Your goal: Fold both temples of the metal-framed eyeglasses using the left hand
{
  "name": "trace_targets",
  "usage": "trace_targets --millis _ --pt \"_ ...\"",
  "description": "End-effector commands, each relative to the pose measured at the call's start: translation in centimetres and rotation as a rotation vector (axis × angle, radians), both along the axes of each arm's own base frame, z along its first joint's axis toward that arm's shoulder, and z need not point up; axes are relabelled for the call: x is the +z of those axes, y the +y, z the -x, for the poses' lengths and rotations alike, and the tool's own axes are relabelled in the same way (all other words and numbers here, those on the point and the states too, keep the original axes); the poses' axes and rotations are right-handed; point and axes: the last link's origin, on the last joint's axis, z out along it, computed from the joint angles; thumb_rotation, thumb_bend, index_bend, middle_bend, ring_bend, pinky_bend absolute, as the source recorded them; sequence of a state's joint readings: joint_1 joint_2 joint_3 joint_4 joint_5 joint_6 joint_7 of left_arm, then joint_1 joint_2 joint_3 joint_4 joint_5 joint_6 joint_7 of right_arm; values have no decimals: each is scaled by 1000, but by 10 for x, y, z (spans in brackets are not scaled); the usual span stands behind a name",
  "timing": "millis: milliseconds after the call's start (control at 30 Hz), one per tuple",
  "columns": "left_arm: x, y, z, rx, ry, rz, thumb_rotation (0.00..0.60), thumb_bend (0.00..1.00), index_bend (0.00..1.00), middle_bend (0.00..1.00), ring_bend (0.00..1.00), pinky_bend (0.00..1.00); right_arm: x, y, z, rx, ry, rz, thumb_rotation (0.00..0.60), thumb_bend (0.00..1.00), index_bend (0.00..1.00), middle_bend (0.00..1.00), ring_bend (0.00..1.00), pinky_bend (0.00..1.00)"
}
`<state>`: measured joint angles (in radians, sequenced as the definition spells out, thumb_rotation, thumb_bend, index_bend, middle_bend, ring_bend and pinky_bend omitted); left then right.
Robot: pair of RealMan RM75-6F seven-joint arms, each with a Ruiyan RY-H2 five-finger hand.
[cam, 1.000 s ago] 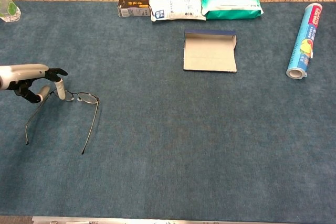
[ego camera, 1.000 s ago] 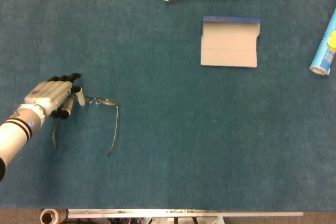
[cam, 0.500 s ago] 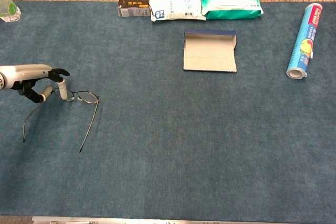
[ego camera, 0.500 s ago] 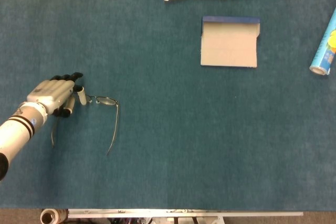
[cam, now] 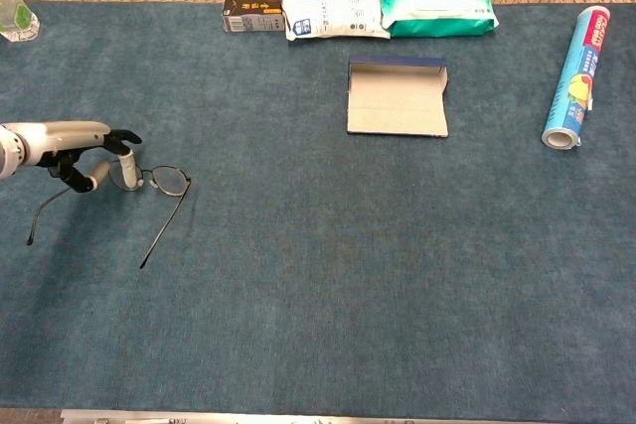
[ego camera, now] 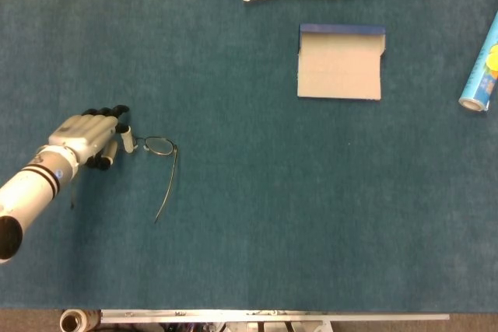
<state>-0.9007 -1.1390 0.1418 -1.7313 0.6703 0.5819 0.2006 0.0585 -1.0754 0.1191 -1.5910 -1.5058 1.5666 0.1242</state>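
Blue fuzzy carpet covers the table, with a flat brown cardboard box, a long shiny roll and soft packets near the back wall, their writing too small to read. At the left edge, the silver left hand has its fingers curled around the left side of the thin wire eyeglasses. Since a second ago, both temples have swung over to the left.
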Motion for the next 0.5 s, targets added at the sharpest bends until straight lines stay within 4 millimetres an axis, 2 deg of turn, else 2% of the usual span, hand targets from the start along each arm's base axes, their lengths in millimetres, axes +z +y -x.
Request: trace_targets --millis 33,500 --pt "-3 3 -2 -5 4 5 600 788 384 0 0 13 1 0 0 1 -1 2 600 161 607 547 466 517" --pt "-3 5 -26 -91 -39 -29 600 793 377 0 0 14 1 1 -1 4 -5 2 600 161 608 547 466 517"
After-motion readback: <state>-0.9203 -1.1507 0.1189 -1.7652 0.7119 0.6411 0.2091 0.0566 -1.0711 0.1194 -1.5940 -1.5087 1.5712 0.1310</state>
